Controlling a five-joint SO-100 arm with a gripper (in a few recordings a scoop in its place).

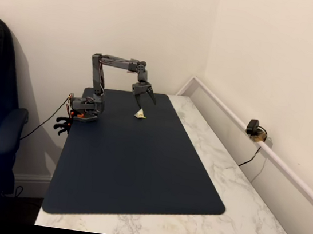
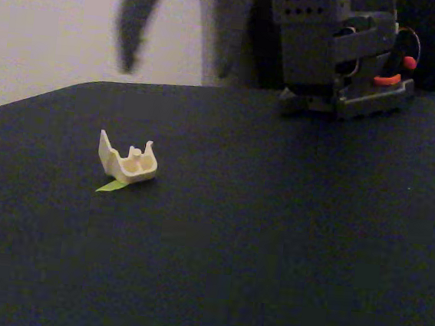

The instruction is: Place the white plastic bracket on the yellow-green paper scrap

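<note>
Bracket [image 2: 128, 161] sits on the dark mat [image 2: 270, 253], pointed edges turned up, its long axis running from upper left to lower right in the close fixed view. The scrap [image 2: 110, 187] pokes out from under its lower left edge, its tip pointing left. In the wider fixed view the bracket [image 1: 140, 114] lies on the mat near its far end, with the claw [image 1: 145, 96] hanging just above it, fingers spread, holding nothing.
</note>
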